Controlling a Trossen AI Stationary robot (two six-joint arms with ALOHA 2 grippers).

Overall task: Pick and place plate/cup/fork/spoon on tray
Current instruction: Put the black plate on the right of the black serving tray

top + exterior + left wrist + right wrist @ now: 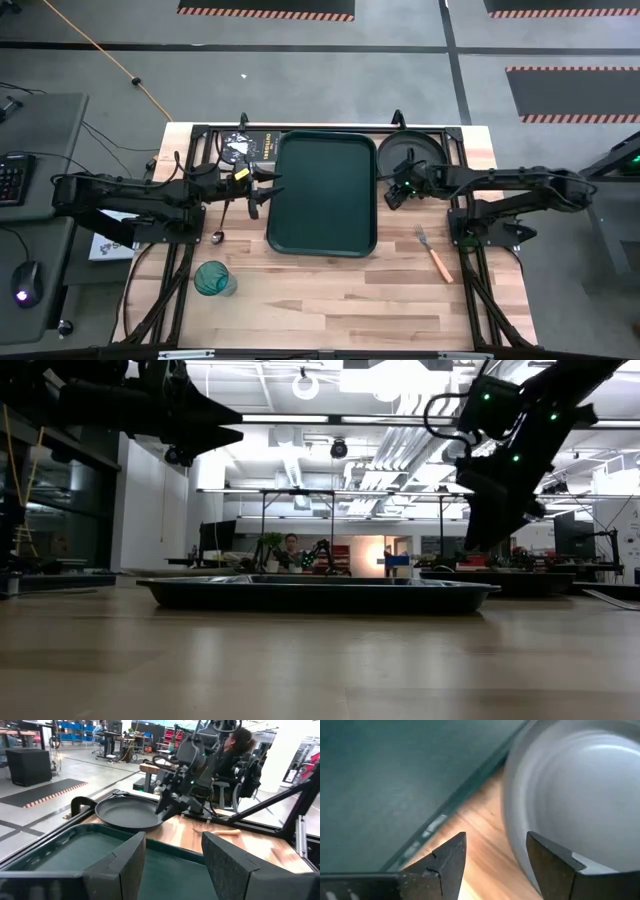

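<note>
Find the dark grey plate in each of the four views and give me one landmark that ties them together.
High view: the plate lies on the table just right of the tray, under the right gripper.
Low view: cannot tell it apart behind the tray's rim.
Left wrist view: beyond the tray's far edge.
Right wrist view: fills the picture's right.
Shared landmark: the tray.

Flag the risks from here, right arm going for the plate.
1. The right gripper has its jaws open over the plate rim, right beside the tray edge. A low approach could hit the tray wall or push the plate instead of gripping it.
2. The left gripper hangs at the tray's opposite edge, jaws open. Carrying the plate across may crowd that arm.
3. The plate looks smooth with a shallow rim, so a pinch grip could slip.
</note>
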